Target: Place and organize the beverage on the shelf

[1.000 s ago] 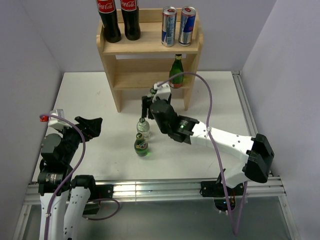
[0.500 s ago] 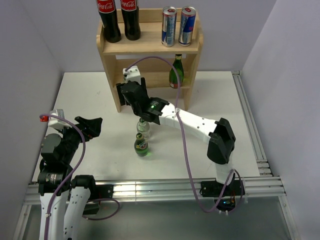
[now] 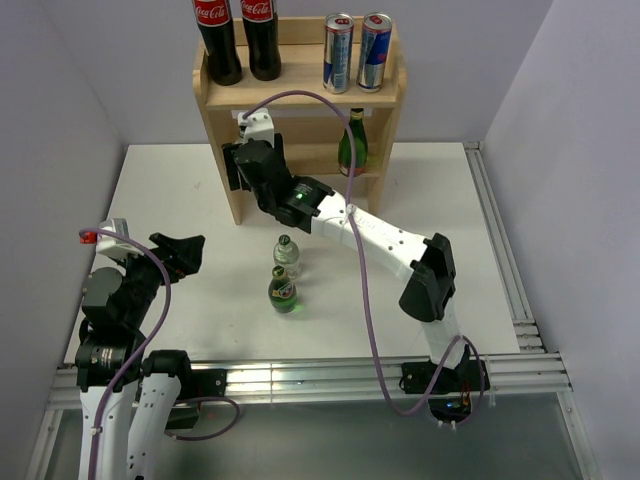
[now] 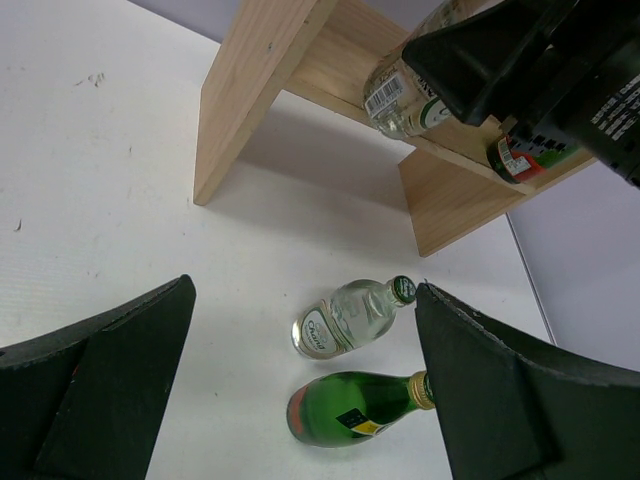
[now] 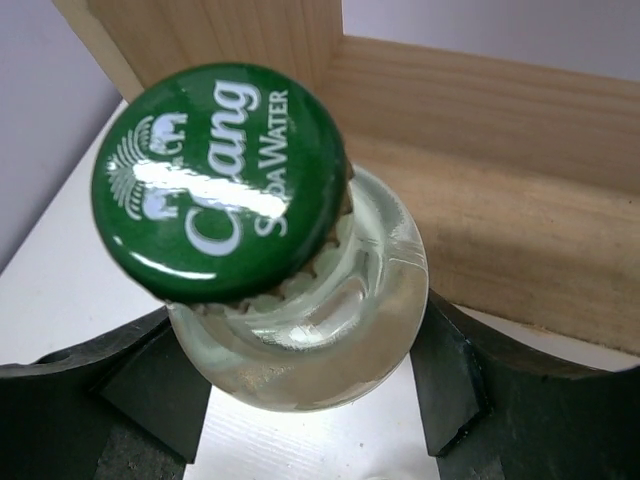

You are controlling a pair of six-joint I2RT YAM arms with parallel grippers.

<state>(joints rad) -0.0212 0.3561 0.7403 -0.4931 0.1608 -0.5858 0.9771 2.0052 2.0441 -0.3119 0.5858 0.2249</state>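
Observation:
The wooden shelf (image 3: 300, 100) stands at the back. Two silver-blue-red cans (image 3: 356, 52) stand on its top tier, and one green bottle (image 3: 352, 143) stands on the lower tier at the right. My right gripper (image 3: 250, 165) is shut on a clear bottle with a green cap (image 5: 220, 180) at the left of the lower tier. The left wrist view shows this bottle (image 4: 400, 95) at the board's front edge. A second clear bottle (image 3: 287, 255) and a green bottle (image 3: 283, 290) stand on the table. My left gripper (image 3: 180, 255) is open and empty, to their left.
Two tall cola bottles (image 3: 240, 40) stand at the left of the top tier. The shelf's left side panel (image 4: 260, 90) is just left of the held bottle. The right arm's cable (image 3: 300, 97) loops in front of the shelf. Walls close in the table on three sides.
My right arm has swung left and toward the shelf with the clear bottle, from in front of the shelf's middle to the left part of the lower tier. The left arm has not moved.

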